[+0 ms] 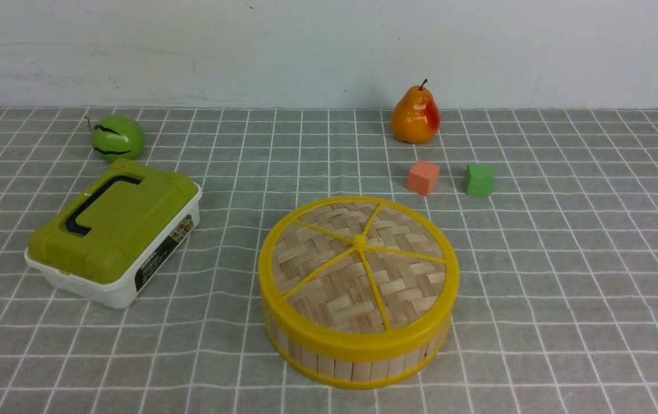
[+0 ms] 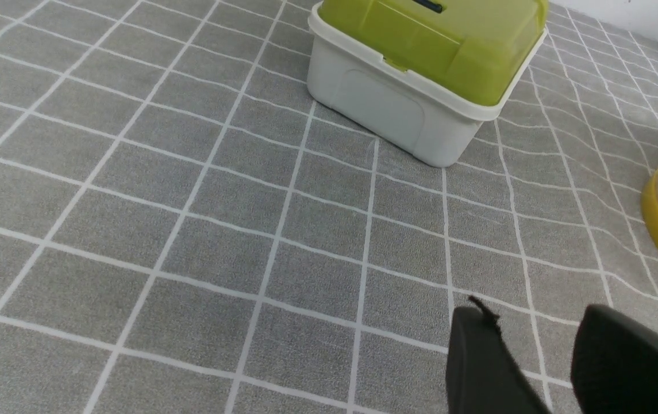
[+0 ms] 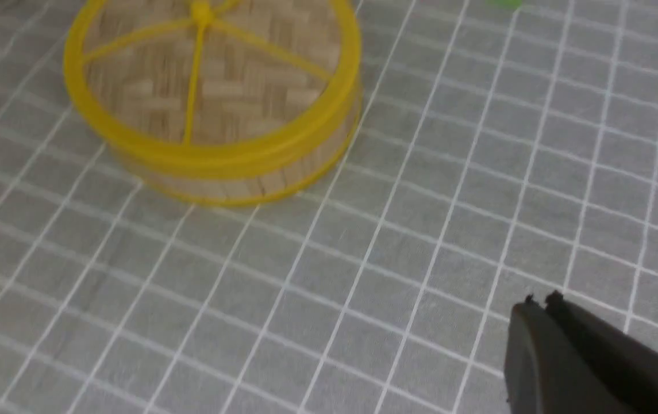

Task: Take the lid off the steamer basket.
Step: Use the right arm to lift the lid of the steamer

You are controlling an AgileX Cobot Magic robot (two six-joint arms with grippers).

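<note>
The left claw hangs low over the grey, white-checked cloth of the desk. Its two dark fingers are parted with a clear gap and nothing between them. The right claw hovers over bare cloth too, its fingers pressed together and empty. Neither reaches into the front view, and both look to be short of the work.

In that front view, the flat round lid of woven pale bamboo has a yellow rim, yellow spokes and a small centre knob. It sits squarely on the round steamer basket of pale wooden slats, at lower centre of the frame. A white rectangular box with an olive-green top lies at centre left, and an orange-red pear stands at upper right.

To my eye this is the approach, with nothing gripped yet. The next move, I'd judge, calls for the right claw to reach past the basket to the small orange and green cubes near the pear, and close there.
</note>
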